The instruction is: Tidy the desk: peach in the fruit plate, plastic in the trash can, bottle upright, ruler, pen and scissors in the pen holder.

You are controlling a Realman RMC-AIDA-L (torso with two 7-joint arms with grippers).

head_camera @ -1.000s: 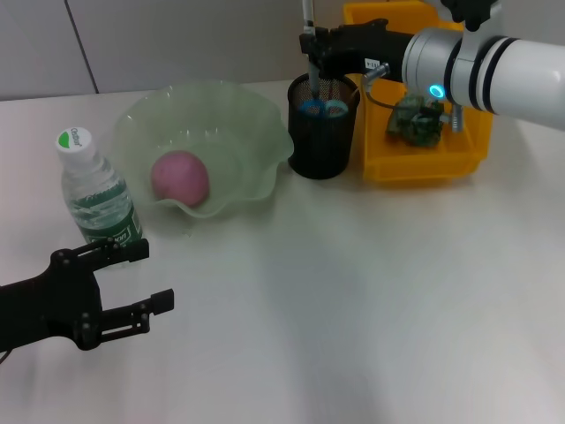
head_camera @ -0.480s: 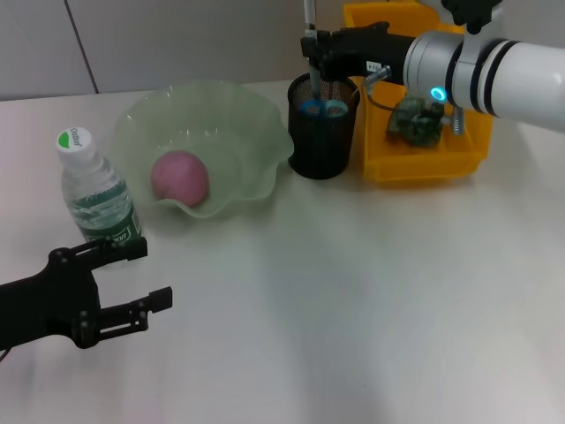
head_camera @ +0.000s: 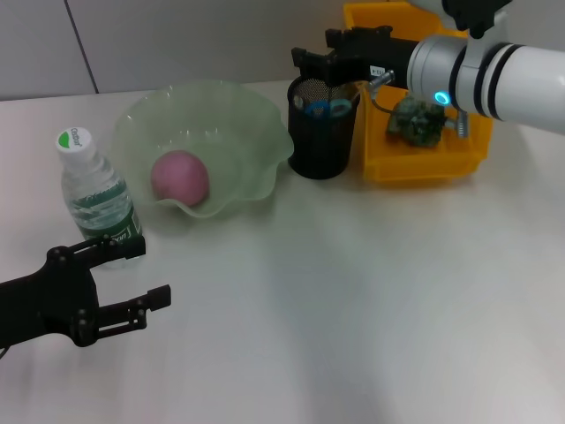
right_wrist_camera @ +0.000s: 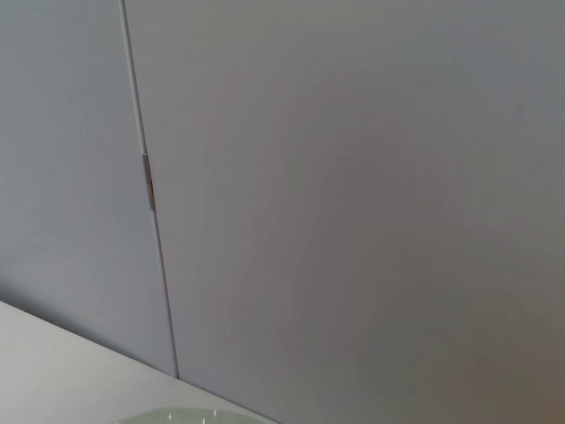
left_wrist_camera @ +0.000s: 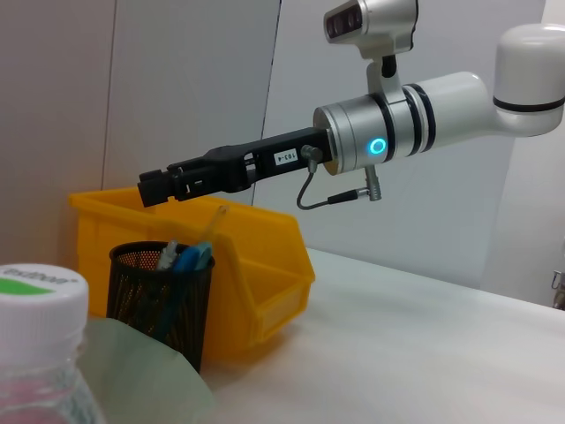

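Note:
The pink peach point(head_camera: 180, 177) lies in the green fruit plate point(head_camera: 252, 115). At the left the bottle point(head_camera: 93, 190) stands upright, its cap point(left_wrist_camera: 40, 296) close in the left wrist view. The black mesh pen holder point(head_camera: 322, 132) holds blue-handled scissors point(head_camera: 327, 108), a pen point(left_wrist_camera: 168, 256) and a clear ruler point(left_wrist_camera: 212, 223). Crumpled plastic point(head_camera: 418, 119) lies in the yellow trash can point(head_camera: 424, 163). Just above the holder's rim hovers my right gripper point(head_camera: 315, 51), open and empty; it also shows in the left wrist view point(left_wrist_camera: 154, 184). My left gripper point(head_camera: 152, 274) stays open low in front of the bottle.
A grey wall runs behind the desk. The white desk point(head_camera: 371, 300) stretches wide in front of the plate and the holder. The right wrist view shows only wall panels, a strip of the desk and a sliver of the plate's rim point(right_wrist_camera: 181, 415).
The thin upright item that my right gripper held over the pen holder has left its fingers and dropped in. The gripper has opened. My left arm has barely moved.

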